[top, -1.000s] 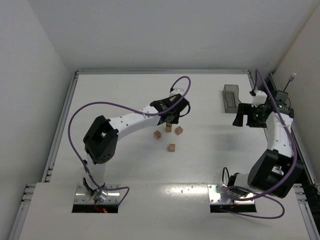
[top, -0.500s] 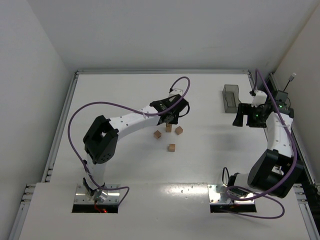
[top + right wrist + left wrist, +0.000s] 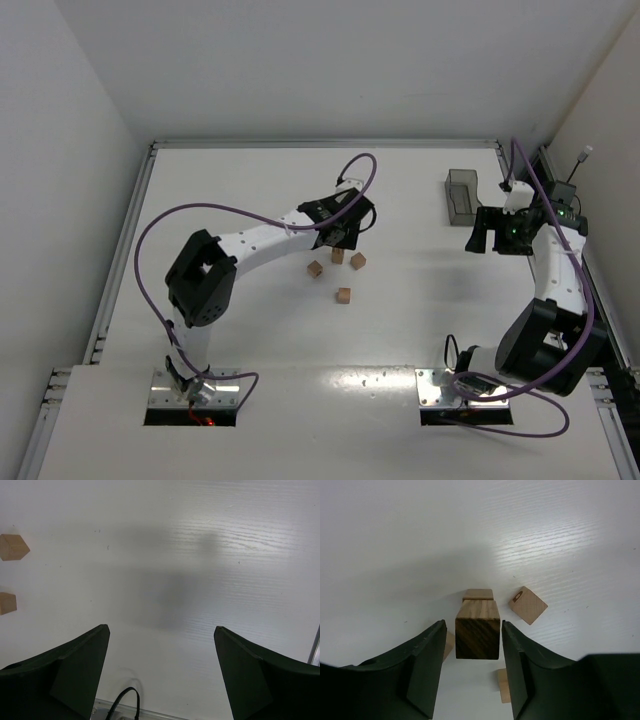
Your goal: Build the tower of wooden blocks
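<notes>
A short tower [image 3: 337, 255] of wood blocks stands mid-table under my left gripper [image 3: 341, 238]. In the left wrist view its top block [image 3: 477, 630] sits on a lower block [image 3: 478, 594]. My left gripper [image 3: 472, 635] straddles that top block, slightly open, with a thin gap at each side. Loose cubes lie around it: one to the left [image 3: 315, 268], one to the right [image 3: 357, 261] [image 3: 528, 605], one nearer [image 3: 343, 295]. My right gripper [image 3: 490, 232] [image 3: 161, 628] hovers wide open and empty at the far right, with two cubes [image 3: 12, 547] [image 3: 6, 603] at its view's left edge.
A dark translucent bin [image 3: 462, 195] stands at the back right, just beyond my right gripper. The left arm's purple cable [image 3: 362, 165] loops above the tower. White walls close in the table [image 3: 250, 330] on the left, back and right.
My left gripper's jaws have parted a little from the top block, which stays resting on the block below. The right arm has not moved.
</notes>
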Controlling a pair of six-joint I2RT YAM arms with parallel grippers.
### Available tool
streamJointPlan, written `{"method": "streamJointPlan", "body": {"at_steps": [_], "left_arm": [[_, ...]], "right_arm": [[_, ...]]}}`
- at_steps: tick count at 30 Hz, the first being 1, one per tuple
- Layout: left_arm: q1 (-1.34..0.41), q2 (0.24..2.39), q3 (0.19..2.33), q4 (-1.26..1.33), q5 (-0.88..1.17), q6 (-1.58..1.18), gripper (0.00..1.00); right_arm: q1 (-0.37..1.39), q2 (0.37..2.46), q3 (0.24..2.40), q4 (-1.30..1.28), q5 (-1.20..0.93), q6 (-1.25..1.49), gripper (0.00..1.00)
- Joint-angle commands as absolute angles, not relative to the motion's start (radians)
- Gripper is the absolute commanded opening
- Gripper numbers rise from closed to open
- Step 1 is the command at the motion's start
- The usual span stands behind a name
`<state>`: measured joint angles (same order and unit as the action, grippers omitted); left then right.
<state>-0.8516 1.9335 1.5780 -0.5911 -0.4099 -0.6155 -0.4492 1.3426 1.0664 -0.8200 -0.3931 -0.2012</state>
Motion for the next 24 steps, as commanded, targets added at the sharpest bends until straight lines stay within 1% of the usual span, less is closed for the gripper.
{"method": "streamJointPlan", "body": {"at_steps": [1,2,5,6,9,12,14,16,20,21,22,24], "left_arm": [[-0.841,1.927,1.569,-0.577,-0.400,-0.632,0.45],[-0.841,1.918,1.560,-0.577,-0.400,-0.620,0.54],[-0.841,1.917,1.560,-0.568,-0.390,-0.611,0.71],[-0.841,1.907,1.560,-0.558,-0.390,-0.600,0.82],[-0.841,1.884,1.560,-0.549,-0.367,-0.557,0.93],[-0.850,1.818,1.536,-0.526,-0.342,-0.486,0.98],[-0.850,1.749,1.522,-0.517,-0.322,-0.431,0.98],[-0.850,1.698,1.522,-0.531,-0.311,-0.385,0.98],[-0.850,1.542,1.537,-0.540,-0.408,-0.256,0.98],[-0.832,1.511,1.537,-0.540,-0.420,-0.218,0.98],[-0.813,1.456,1.519,-0.540,-0.420,-0.207,1.00],[-0.738,1.399,1.474,-0.551,-0.430,-0.207,1.00]], "right_arm": [[-0.445,1.342,1.089,-0.807,-0.396,-0.190,0.83],[-0.445,1.342,1.089,-0.807,-0.396,-0.190,0.83],[-0.445,1.342,1.089,-0.807,-0.396,-0.190,0.83],[-0.445,1.342,1.089,-0.807,-0.396,-0.190,0.83],[-0.445,1.342,1.089,-0.807,-0.435,-0.213,0.83],[-0.410,1.331,1.052,-0.818,-0.474,-0.287,0.83],[-0.370,1.321,1.043,-0.818,-0.486,-0.366,0.83],[-0.290,1.331,1.034,-0.846,-0.486,-0.472,0.83],[-0.134,1.396,1.084,-0.933,-0.459,-0.612,0.80],[-0.062,1.408,1.095,-0.933,-0.445,-0.612,0.79],[-0.025,1.408,1.107,-0.933,-0.433,-0.612,0.79],[0.067,1.422,1.108,-0.902,-0.420,-0.586,0.76]]}}
